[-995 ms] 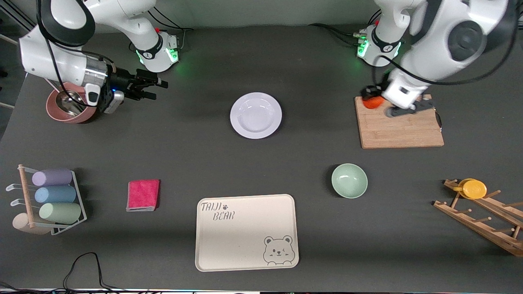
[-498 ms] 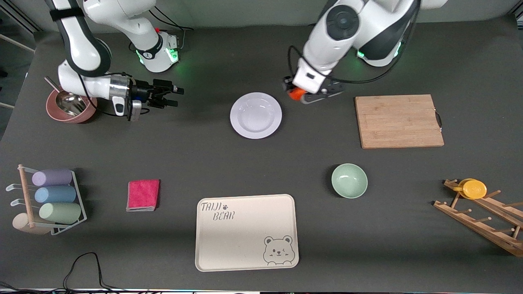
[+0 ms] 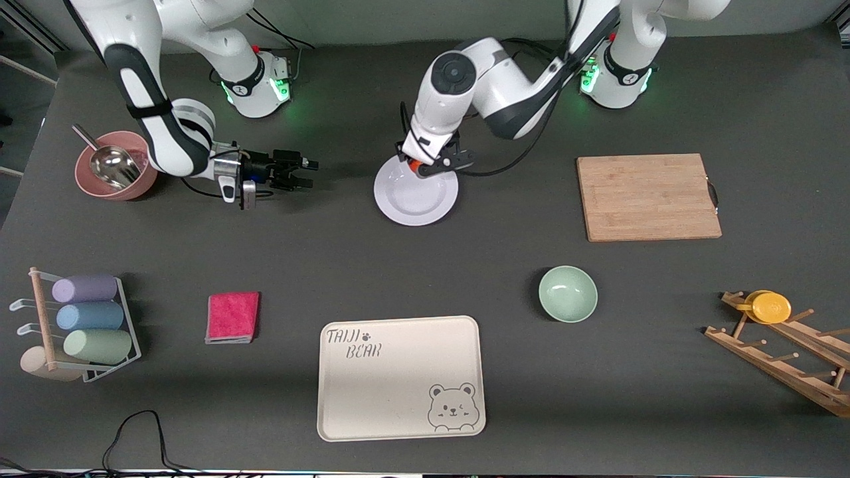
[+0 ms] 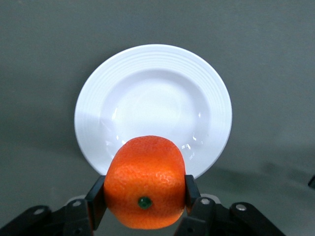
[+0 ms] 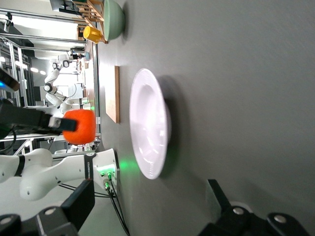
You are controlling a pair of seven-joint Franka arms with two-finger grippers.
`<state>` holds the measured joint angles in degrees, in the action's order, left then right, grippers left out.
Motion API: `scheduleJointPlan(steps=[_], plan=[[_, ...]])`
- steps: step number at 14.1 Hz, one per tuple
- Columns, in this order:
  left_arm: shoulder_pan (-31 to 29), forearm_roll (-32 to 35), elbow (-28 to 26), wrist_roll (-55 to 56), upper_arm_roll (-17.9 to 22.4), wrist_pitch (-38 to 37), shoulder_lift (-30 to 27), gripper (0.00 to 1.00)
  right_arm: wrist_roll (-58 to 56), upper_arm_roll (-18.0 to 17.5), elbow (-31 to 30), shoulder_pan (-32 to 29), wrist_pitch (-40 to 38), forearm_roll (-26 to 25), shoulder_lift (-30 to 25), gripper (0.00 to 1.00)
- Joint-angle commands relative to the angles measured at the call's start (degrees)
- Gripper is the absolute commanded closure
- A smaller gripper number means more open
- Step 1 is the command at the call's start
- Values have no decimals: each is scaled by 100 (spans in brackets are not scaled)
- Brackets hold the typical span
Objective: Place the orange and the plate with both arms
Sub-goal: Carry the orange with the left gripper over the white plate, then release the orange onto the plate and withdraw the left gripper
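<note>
Carrying the orange [image 4: 145,189] toward the plate [image 3: 405,202]: left gripper [image 3: 425,166] clamped on the fruit from both sides, pads [image 4: 96,199] pressed against its skin, stem dimple facing the wrist camera. Hanging over the plate's rim on the edge toward the robots' bases, not yet over the well. Still clear of the china, judging by the right wrist view, where the orange [image 5: 80,126] shows up in the air above the plate [image 5: 150,130].

Plate flat on the table [image 3: 505,265], roughly mid-table, farther from the front camera than the cream bear tray [image 3: 398,378] and the pale-green bowl [image 3: 568,294], with the cutting board [image 3: 647,197] well apart toward the left arm's end.

Right gripper [image 3: 302,171] low over bare table beside the plate, toward the right arm's end, pointed at the plate with fingers parted and nothing between them; probably lining up for the rim.

Next, most likely: easing the fruit in over the centre of the well, lowering until nearly touching, then letting go gently so a round thing does not roll off glossy china.

Hard to make out: the orange almost wholly hidden under the left wrist in the front view, only a sliver of colour showing.
</note>
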<state>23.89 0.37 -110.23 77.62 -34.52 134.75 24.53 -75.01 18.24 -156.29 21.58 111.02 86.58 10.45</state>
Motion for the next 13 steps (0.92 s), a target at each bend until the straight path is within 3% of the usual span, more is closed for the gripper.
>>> scheduleJointPlan(steps=[1,4,9,10,12,13], plan=[[186,778,782,796,94,-115,841,88,-330,30,266,30,-177,219,537,0],[369,1035,836,1000,129,-72,1045,87,-321,30,345,21,-177,219,704,0],[1099,1097,951,1097,744,-45,1318,79,-321,30,433,13,-186,228,880,0],[1100,1097,951,1097,754,-54,1326,70,-321,30,433,13,-186,228,906,0],[1100,1097,951,1097,789,-71,1326,9,-321,30,450,13,-186,228,915,0],[1092,1123,959,1071,815,-141,1300,3,-321,30,450,13,-186,228,907,3]])
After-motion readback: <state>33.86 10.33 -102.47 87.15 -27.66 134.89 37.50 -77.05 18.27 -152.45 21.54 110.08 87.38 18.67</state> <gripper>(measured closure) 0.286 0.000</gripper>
